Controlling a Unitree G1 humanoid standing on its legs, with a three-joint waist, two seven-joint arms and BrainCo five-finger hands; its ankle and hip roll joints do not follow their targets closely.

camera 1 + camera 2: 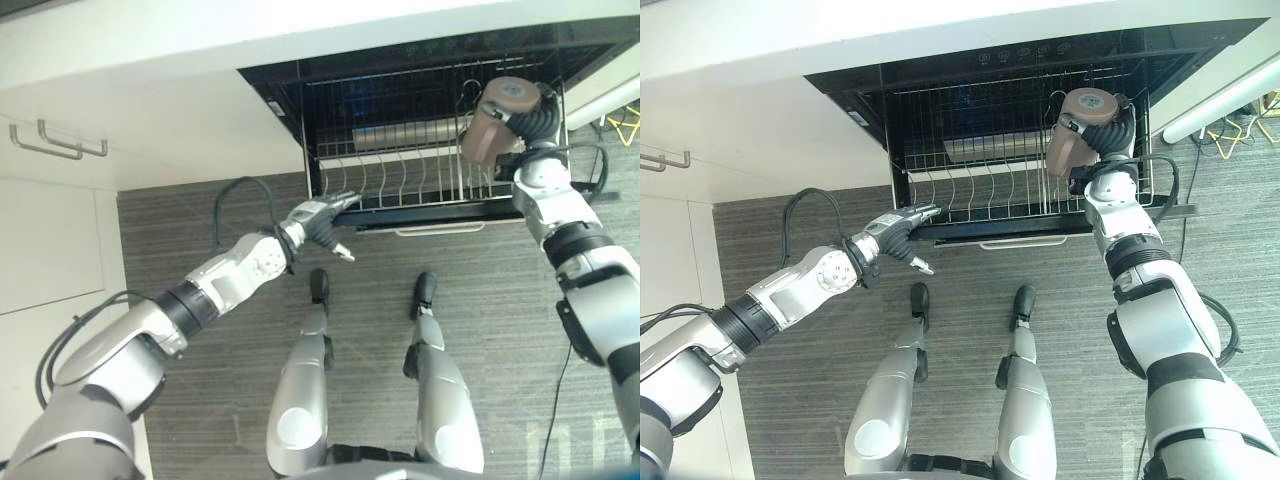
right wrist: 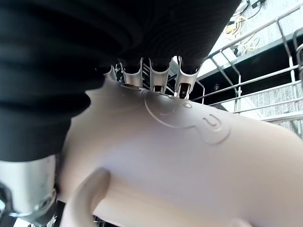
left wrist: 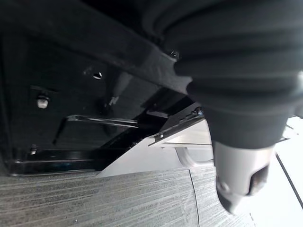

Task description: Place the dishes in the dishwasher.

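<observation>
Grey striped flooring [image 1: 200, 215] fills the lower part of the head views, with white cabinet fronts [image 1: 50, 230] and a metal handle [image 1: 60, 142] at the left edge and a white bench [image 1: 150, 40] running across the top. Under that bench, in the upper centre of the frame, the dishwasher [image 1: 420, 60] stands open, and its wire rack [image 1: 400, 180] of upright tines is pulled forward over the floor.

At the upper right of the frame, the right robot hand [image 1: 528, 122] is curled round a brown mug [image 1: 495, 125], holding it above the right end of the rack; the mug lies tilted, its round base toward the camera. In the right wrist view the mug [image 2: 180, 161] shows pale, with a handle loop toward the lower edge and the fingertips [image 2: 158, 78] pressed against its wall, rack wires behind.

Near the middle left of the frame, the left robot hand [image 1: 322, 218] reaches toward the rack's front left corner, its fingers straight and holding nothing, their tips at the rack's front edge and the thumb pointing down apart from them.
</observation>
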